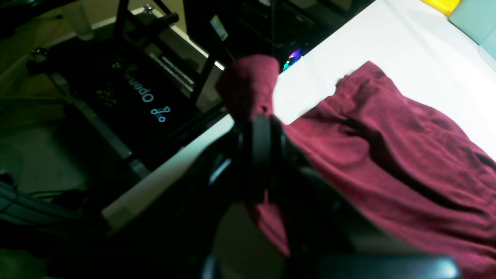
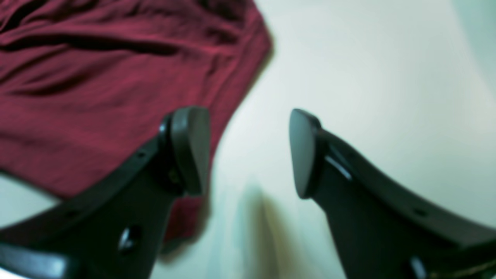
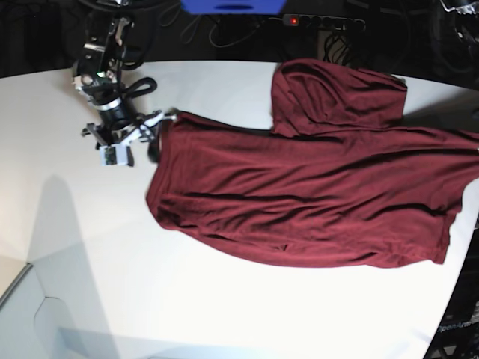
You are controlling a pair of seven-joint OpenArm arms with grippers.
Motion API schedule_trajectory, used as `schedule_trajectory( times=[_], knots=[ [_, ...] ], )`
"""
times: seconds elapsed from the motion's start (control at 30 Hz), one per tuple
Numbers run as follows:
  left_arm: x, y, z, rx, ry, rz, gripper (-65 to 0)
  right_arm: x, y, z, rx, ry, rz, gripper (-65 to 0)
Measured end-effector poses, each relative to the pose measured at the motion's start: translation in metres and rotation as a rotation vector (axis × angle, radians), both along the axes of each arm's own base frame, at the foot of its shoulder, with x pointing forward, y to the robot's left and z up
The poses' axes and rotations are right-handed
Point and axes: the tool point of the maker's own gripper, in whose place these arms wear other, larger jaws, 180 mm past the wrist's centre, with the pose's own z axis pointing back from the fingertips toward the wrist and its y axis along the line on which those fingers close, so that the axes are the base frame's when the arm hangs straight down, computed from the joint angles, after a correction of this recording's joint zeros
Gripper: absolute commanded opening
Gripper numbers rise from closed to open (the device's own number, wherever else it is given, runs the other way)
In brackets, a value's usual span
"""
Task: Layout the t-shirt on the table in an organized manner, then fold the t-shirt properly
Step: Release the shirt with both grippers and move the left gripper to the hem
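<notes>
The maroon t-shirt (image 3: 299, 194) lies spread and wrinkled across the white table (image 3: 75, 247), with one part folded over at the back (image 3: 337, 93). In the left wrist view my left gripper (image 1: 259, 128) is shut on the t-shirt's edge at the table's rim, and a lump of fabric (image 1: 248, 83) bulges beyond the fingers. My right gripper (image 2: 248, 153) is open well above the table (image 2: 368, 77). Its left finger (image 2: 190, 151) hangs over the t-shirt's edge (image 2: 116, 77). In the base view it (image 3: 157, 129) sits at the shirt's left end.
A black stand with white lettering (image 1: 147, 97) sits below the table's edge. Yellow (image 1: 441, 4) and pale teal (image 1: 474, 19) objects sit at the table's far side. A power strip (image 3: 322, 22) and cables lie behind the table.
</notes>
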Motion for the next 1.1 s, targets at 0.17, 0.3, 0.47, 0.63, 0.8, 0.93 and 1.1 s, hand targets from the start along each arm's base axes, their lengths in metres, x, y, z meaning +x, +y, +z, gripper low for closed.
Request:
schedule_trajectory(
  times=[0.17,0.3,0.47,0.63,0.8,0.93,1.1],
  knots=[
    [-0.014,0.007,-0.041,-0.082,0.066,0.066,-64.5,-0.023,0.026,-0.015,0.018,0.065,0.088,-31.3],
    [-0.014,0.012,-0.054,-0.111,0.073,0.085,-64.4,-0.03,0.029,-0.018,0.025,0.075,0.094,-28.8],
    [-0.021,0.014,-0.067,-0.135,0.101,0.107,-54.9,-0.044,0.027,-0.028,0.022,0.118,0.09,-25.4],
    [-0.021,0.014,-0.067,-0.135,0.101,0.108,-48.2,-0.041,0.031,-0.031,0.036,0.113,0.094,-25.6],
    [-0.021,0.014,-0.068,-0.136,0.103,0.108,-55.5,-0.035,0.032,-0.034,0.048,0.114,0.092,-36.4],
    [-0.021,0.014,-0.068,-0.136,0.101,0.109,-64.5,-0.031,0.029,-0.032,0.038,0.104,0.092,-61.7],
    [-0.021,0.013,-0.066,-0.132,0.103,0.104,-65.0,-0.035,0.022,-0.023,0.006,0.089,0.094,-65.0]
  ],
)
